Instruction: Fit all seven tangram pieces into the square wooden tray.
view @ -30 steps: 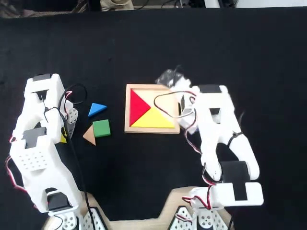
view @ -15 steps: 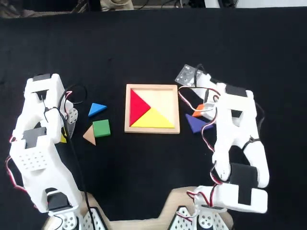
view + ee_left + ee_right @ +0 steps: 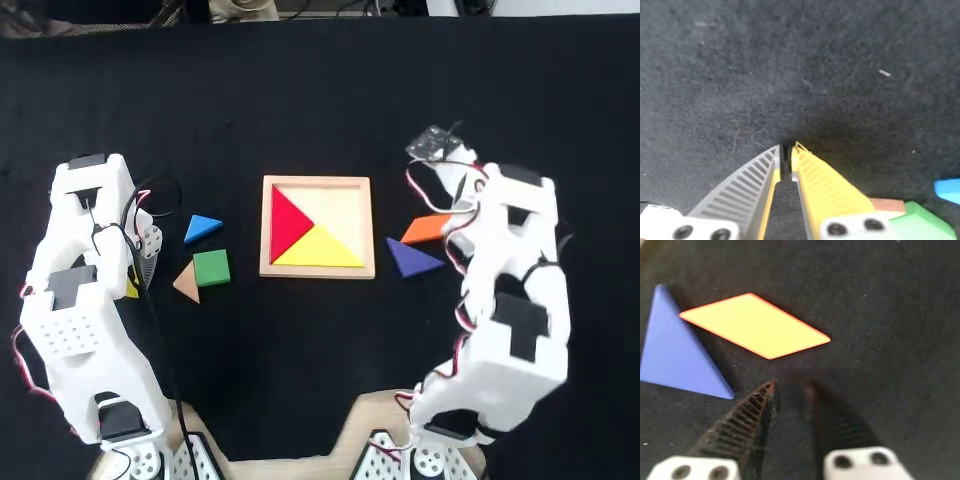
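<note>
Two of seven seated, high view: a red triangle (image 3: 287, 222) and a yellow triangle (image 3: 318, 251) are laid touching inside the square wooden tray (image 3: 318, 272); the tray's corner toward the right arm's far side is bare wood.
Five left out, high view: a light blue triangle (image 3: 202, 228), a green square (image 3: 211, 268) and a tan triangle (image 3: 187, 283) are grouped on the black table (image 3: 320, 90) on the left arm's side of the tray; an orange parallelogram (image 3: 428, 228) and a dark blue triangle (image 3: 411, 257) lie just beside its other edge.
Progress: judged early, with most of the fitting left to do.
Left wrist view: the left gripper (image 3: 786, 150) is closed to a thin slit, nothing held, over bare cloth; the green square (image 3: 920, 222) is caught close by.
Right wrist view: the right gripper (image 3: 790, 387) is parted narrowly and empty, its tips just short of the orange parallelogram (image 3: 755, 326), with the dark blue triangle (image 3: 677, 355) near it. That closeness cannot be made out from above.
</note>
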Controlling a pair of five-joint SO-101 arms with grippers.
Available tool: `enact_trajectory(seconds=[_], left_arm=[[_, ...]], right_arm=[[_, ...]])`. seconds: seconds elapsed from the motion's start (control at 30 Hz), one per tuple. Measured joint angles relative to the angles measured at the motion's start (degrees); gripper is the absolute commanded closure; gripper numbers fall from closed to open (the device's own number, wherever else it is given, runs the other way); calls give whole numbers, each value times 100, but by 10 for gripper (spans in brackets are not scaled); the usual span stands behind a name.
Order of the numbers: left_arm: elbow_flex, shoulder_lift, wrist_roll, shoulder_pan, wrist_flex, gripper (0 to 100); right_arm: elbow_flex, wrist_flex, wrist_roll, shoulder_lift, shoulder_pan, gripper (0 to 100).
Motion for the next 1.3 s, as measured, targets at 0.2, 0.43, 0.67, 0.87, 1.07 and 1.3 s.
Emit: enact_trajectory(seconds=[0.2,0.43,0.67,0.87,1.07,1.3], left_arm=[[0,0,0,0,0,939],[0,0,0,0,0,939],[0,0,0,0,0,939],[0,0,0,0,0,939],[0,0,0,0,0,939],[0,0,0,35,0,939]], right_arm=[[-721,18,-185,870,-35,959],[-1837,44,-765,1697,-387,959],[-2189,26,-1037,1793,-1389,959],[-2426,26,-1090,1837,-1873,959],[-2901,703,-1881,1820,-1846,956],[-3033,2110,-3710,1609,-1837,739]])
